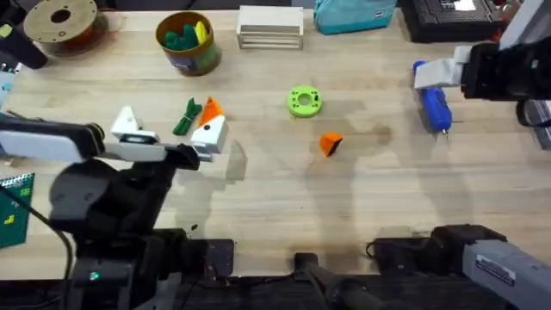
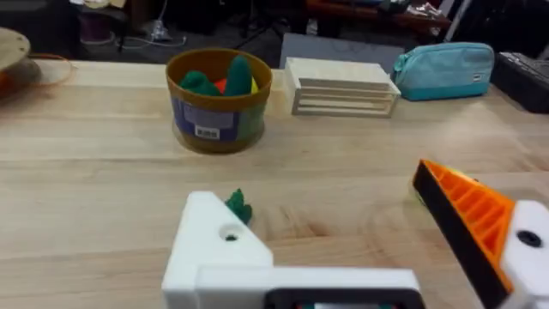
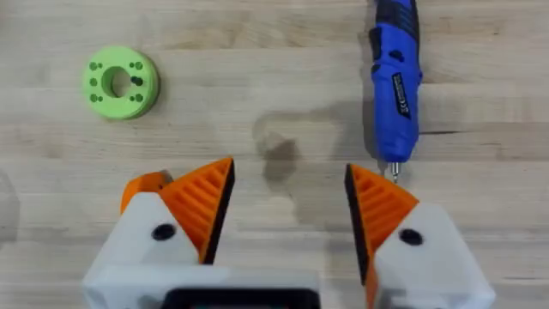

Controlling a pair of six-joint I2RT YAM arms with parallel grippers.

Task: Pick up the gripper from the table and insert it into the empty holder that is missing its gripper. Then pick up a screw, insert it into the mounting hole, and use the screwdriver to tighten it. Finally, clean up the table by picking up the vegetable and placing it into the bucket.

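Presently, working from the left of the overhead view, we note a brown filament spool [image 1: 60,23] at the table's far left corner, and nearer us the left arm, which reaches rightward over the wooden table [image 1: 362,202]. Its claw, the left gripper [image 1: 168,129], stands wide open and holds nothing. One finger is a bare white holder [image 1: 129,125] with no pad; the other white finger carries its orange pad [image 1: 212,110]. In the left wrist view we see the bare holder [image 2: 216,243] with its open mounting hole, and the padded finger [image 2: 480,225] opposite.

Between those two fingers lies the dark-green vegetable [image 1: 187,116], flat on the table, close to the padded finger; whether it touches we cannot tell. Behind it, toward the far edge, stands the mustard-yellow bucket [image 1: 189,57], upright, with green and yellow toy pieces already inside. Just right of the bucket sits a pale wooden stack [image 1: 270,27], and beyond that a teal pouch [image 1: 353,15].

Near the table's middle we record the lime-green ring [image 1: 304,101], lying flat. The loose orange gripper [image 1: 331,144] rests on the table just right of and nearer than the ring, untouched, well apart from the holder.

Further right lies the blue screwdriver [image 1: 435,105], flat, with its metal tip toward us. The right gripper [image 3: 287,210] hangs above bare wood beside that tip, both orange pads fitted, jaws spread wide with nothing between them.
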